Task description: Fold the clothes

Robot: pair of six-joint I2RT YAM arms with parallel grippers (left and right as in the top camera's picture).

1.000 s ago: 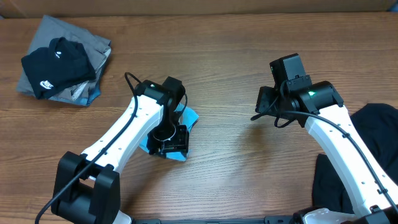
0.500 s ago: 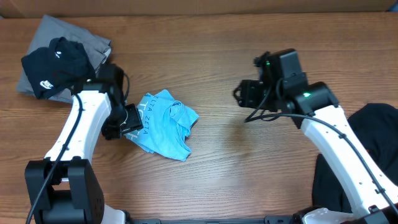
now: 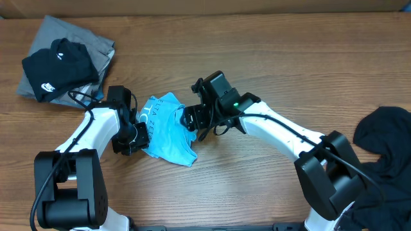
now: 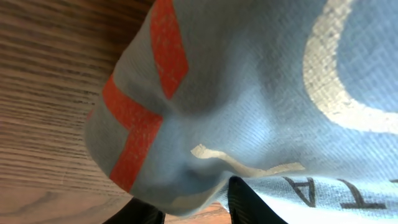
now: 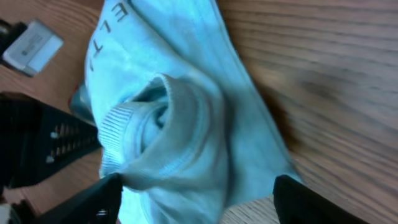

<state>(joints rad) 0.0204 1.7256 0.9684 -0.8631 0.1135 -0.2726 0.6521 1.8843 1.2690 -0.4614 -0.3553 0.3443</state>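
The light blue T-shirt (image 3: 168, 128) lies crumpled in a heap on the wood tabletop (image 3: 276, 58), w/ letters on its upper-left part and a corner trailing down-right. Up close, its ribbed collar (image 5: 149, 124) is bunched into a loop, w/ dark lettering (image 5: 111, 25) on the cloth above it. On the shirt's other side the cloth carries red-orange bars (image 4: 140, 127) and a pale curved print (image 4: 323, 81).

The left arm (image 3: 96, 131) comes in from the shirt's left, and the left jaws sit at the shirt's left edge. In the left wrist view two black fingertips (image 4: 249, 202) show at the bottom w/ a gap and a fold of blue cloth sagging betw. them; can't tell if they pinch it. The right arm (image 3: 276, 131) reaches in from the shirt's right, w/ the right jaws over the shirt's right edge by the collar. They stand wide apart, dark fingers (image 5: 311, 199) on either side of the bunched cloth, not closed on it.

Up-left of the shirt, well apart, a black T-shirt (image 3: 56, 64) w/ a white logo lies on a folded gray garment (image 3: 70, 29). Far right of the shirt, a heap of black clothes (image 3: 385, 138) lies beside the right arm's base.
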